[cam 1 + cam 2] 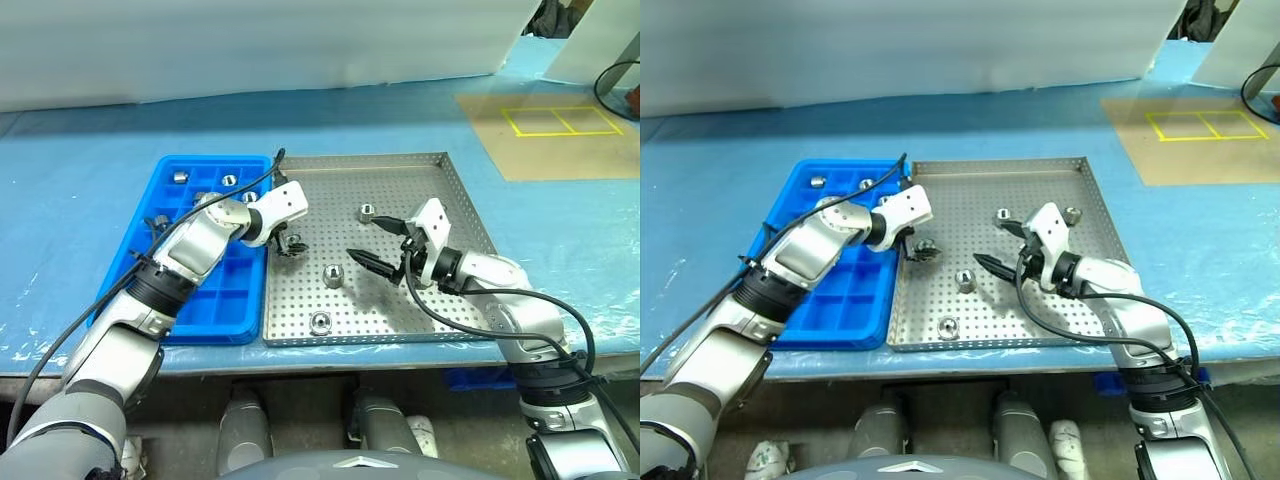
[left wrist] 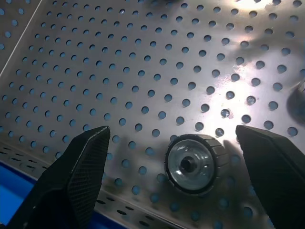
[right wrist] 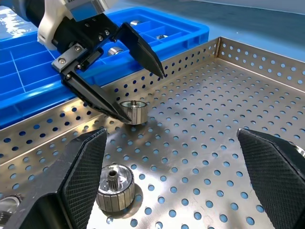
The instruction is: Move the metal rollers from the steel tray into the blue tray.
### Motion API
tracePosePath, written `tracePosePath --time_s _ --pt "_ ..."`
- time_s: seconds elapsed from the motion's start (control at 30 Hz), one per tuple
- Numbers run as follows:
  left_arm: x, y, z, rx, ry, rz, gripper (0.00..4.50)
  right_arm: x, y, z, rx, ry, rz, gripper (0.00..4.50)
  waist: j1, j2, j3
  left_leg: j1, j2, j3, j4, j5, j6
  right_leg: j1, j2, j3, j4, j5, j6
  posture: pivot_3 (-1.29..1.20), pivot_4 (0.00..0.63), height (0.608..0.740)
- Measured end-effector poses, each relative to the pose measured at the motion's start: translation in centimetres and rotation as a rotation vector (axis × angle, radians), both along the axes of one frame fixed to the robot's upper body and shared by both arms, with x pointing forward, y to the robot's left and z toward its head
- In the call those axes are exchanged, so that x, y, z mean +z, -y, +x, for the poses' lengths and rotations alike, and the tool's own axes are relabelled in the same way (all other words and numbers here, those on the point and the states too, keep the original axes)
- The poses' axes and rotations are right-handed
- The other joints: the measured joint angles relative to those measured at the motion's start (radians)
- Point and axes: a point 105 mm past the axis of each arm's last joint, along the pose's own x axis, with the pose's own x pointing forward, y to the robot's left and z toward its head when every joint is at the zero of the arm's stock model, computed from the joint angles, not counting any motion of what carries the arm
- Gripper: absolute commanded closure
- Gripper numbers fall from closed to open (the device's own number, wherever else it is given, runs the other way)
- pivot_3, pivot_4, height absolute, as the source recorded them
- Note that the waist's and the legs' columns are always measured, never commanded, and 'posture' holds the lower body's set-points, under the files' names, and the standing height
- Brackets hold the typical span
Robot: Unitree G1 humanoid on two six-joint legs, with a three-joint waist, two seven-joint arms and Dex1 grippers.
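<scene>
1. The metal rollers were found in two places: several loose on the steel tray (image 1: 450, 200) at the centre of the head view, among them one (image 1: 291, 245) near the tray's left rim, one (image 1: 333, 276) at the middle, one (image 1: 320, 322) near the lower rim and one (image 1: 367, 212) higher up; a few more (image 1: 229, 180) already lay in the upper compartments of the blue tray (image 1: 205, 310), just left of the steel tray.
2. The left gripper (image 3: 136, 93) was seen with its fingers apart, straddling the roller by the left rim without clamping it. The right gripper (image 1: 378, 248) was likewise spread wide and empty, hovering over the tray's centre right.
3. Each roller was judged to be stiff, dense for its size and smooth, so slipping or rolling away was thought likely if pinched off-centre. It stood on end; the ribbed side wall, taken across its full width, was judged the best hold.
4. The perforated steel floor looked hard and slick, offering little resistance to a nudged roller.
5. The trays rested on a table (image 1: 60, 200) covered in blue sheeting. A tan board (image 1: 560, 140) with yellow tape was noted at upper right, and white sheeting (image 1: 250, 50) along the top.
</scene>
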Motion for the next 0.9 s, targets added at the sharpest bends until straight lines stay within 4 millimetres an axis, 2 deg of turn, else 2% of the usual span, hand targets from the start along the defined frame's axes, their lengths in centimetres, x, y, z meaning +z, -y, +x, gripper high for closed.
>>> tracePosePath --time_s 0.3,0.4,0.67,0.7,0.9 --pt "-1.1 0.0 0.0 -0.1 -0.019 0.144 0.08 0.1 -0.1 -0.2 -0.01 0.006 0.0 0.01 -0.002 0.001 -0.001 0.003 0.0 0.0 0.0 0.0 0.0 0.002 0.0 0.0 0.0 0.0 0.0 -0.21 0.15 0.74" --pt "-1.2 0.1 0.1 -0.11 -0.03 0.159 0.65 0.1 -0.1 -0.2 -0.012 0.006 0.0 0.0 -0.002 0.002 -0.001 0.003 0.0 0.0 0.0 0.0 0.0 0.003 0.0 0.0 0.0 0.0 0.0 -0.21 0.15 0.74" --pt "-1.2 0.0 0.1 -0.132 -0.06 0.168 3.43 0.1 0.0 -0.2 -0.016 0.006 0.0 0.0 -0.003 0.002 -0.001 0.004 0.0 0.0 0.0 0.0 0.0 0.004 0.0 0.0 0.0 0.0 0.0 -0.21 0.15 0.74" --pt "-1.2 0.2 -0.1 -0.142 -0.068 0.164 3.67 0.1 0.0 -0.2 -0.017 0.006 0.0 0.0 -0.003 0.002 -0.001 0.004 0.0 0.0 -0.001 0.0 0.0 0.004 0.0 0.0 -0.001 0.0 0.0 -0.21 0.15 0.74" --pt "-1.2 0.7 -0.7 -0.119 -0.138 0.069 3.72 0.0 0.0 -0.2 -0.021 0.003 0.0 0.0 -0.001 0.002 -0.001 0.004 0.0 0.0 -0.001 0.0 0.0 0.004 -0.001 0.0 -0.001 0.0 0.0 -0.2 0.15 0.74"
